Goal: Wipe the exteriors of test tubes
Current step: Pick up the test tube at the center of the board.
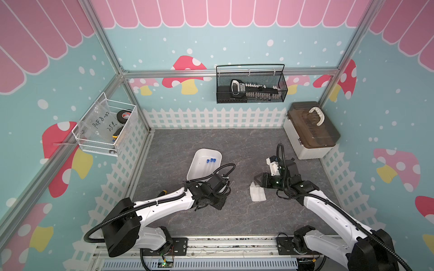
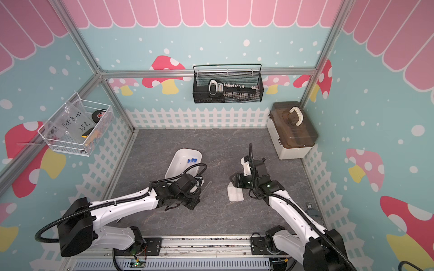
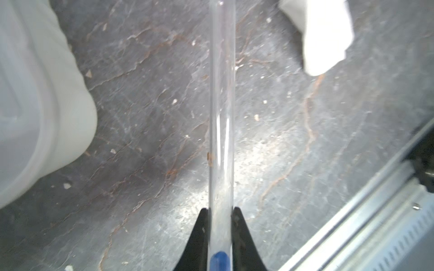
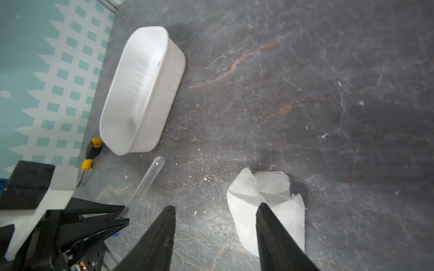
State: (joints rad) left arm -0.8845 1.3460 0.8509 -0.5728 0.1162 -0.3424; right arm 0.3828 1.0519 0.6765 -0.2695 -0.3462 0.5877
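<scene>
fingers (image 3: 198,237) of the left gripper (image 3: 220,208), at lower centre, clamp a test tube (image 3: 222,105) near its blue cap (image 3: 219,260), presumably leaving its length free for wiping; right gripper (image 4: 216,206) parted at the cloth (image 4: 249,194).

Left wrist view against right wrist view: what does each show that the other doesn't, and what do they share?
Only the left wrist view shows clearly the blue cap of the tube, at the shut fingertips of the left gripper. Only the right wrist view shows the right gripper, open near the cloth, and a screwdriver beside the tray. Both show the tube, tray, cloth and grey table.
</scene>
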